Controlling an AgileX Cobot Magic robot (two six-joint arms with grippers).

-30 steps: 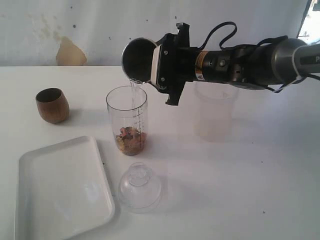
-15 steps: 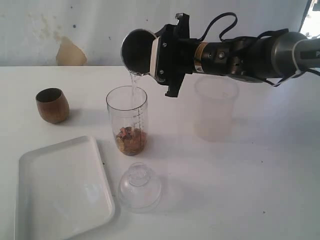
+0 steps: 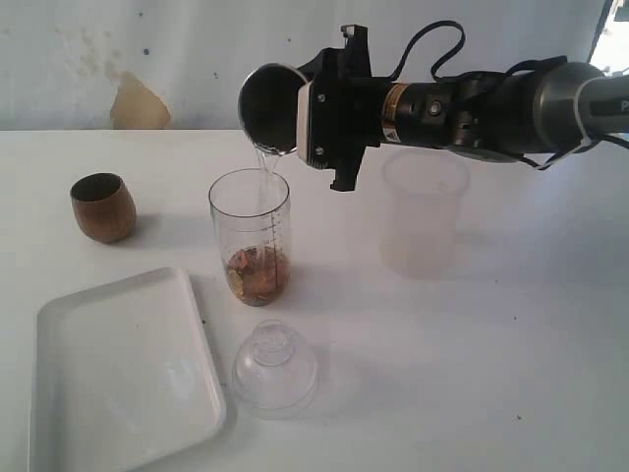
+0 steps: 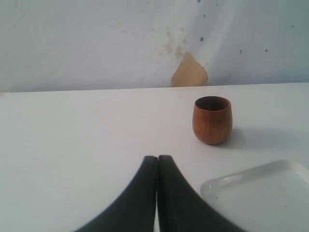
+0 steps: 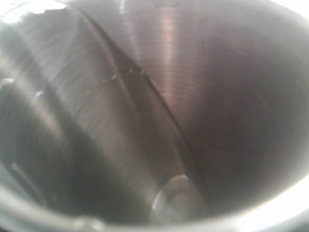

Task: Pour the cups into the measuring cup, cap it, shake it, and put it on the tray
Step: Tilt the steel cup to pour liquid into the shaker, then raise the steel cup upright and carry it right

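- The cap (image 3: 275,376) sits on the white table (image 3: 472,383) in front of the measuring cup (image 3: 250,231), neck up, close to it but not touching.
- The tray (image 3: 118,374) lies flat in front of the measuring cup and to its left, its rim just beside the cap.
- The measuring cup stands upright and uncapped, with brownish pieces (image 3: 257,277) in liquid at its bottom.
- The wooden cup (image 3: 102,206) stands upright well to the left of the measuring cup.
- The frosted cup (image 3: 423,211) stands upright to the right of the measuring cup and a little behind it.
- The right gripper (image 3: 307,123) is clamped on the steel tumbler (image 3: 270,106), tipped on its side just above the measuring cup's mouth; a thin clear stream (image 3: 262,167) falls from its rim into the measuring cup. In the right wrist view the tumbler's inside (image 5: 154,116) fills the frame.
- The left gripper (image 4: 157,164) shows only in its own wrist view: fingers pressed together, holding nothing, with the wooden cup (image 4: 212,120) and a tray corner (image 4: 256,193) beyond.
- A tan stain (image 3: 138,103) marks the wall behind the wooden cup.
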